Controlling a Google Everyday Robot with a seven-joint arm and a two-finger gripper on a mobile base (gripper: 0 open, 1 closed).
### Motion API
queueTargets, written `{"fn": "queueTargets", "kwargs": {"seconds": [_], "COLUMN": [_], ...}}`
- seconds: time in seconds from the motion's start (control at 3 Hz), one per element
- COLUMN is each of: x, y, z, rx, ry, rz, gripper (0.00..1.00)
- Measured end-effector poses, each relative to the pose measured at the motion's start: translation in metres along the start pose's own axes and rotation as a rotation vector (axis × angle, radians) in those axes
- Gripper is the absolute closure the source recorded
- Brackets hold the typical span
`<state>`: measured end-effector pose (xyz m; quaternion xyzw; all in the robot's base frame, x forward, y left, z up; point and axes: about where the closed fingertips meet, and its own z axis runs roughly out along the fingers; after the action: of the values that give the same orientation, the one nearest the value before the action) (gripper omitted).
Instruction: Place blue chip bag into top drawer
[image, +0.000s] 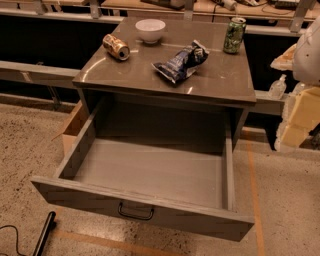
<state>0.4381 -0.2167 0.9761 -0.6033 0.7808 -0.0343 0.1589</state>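
The blue chip bag (181, 62) lies crumpled on the grey cabinet top (220, 80), near its middle. It is dark navy with white lettering and silvery edges. The top drawer (150, 172) is pulled wide open below the top and nothing shows inside it. Its flat front panel carries a small dark bail handle (135, 212). My gripper (299, 117) is a blurred pale, yellowish shape at the right edge of the view. It is beside the cabinet, well to the right of the bag and apart from it.
An orange can (116, 47) lies on its side at the top's back left. A white bowl (150, 30) stands at the back middle and a green can (234, 35) stands upright at the back right. A cardboard box (74, 125) sits left of the drawer. A black cable (42, 235) lies on the floor.
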Motion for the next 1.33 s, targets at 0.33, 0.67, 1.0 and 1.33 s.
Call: {"fn": "queueTargets", "kwargs": {"seconds": [0.33,0.67,1.0,1.33], "x": [0.0,-0.002,-0.016,-0.038], "y": [0.0,-0.001,-0.021,-0.062], "z": [0.0,-0.002,0.012,0.023], "rx": [0.0,0.01,0.043,0.115], "ry": [0.0,-0.018,-0.103,-0.252], "rz": [0.0,-0.005,-0.023,0.024], "gripper": [0.0,0.0,0.0,0.0]}}
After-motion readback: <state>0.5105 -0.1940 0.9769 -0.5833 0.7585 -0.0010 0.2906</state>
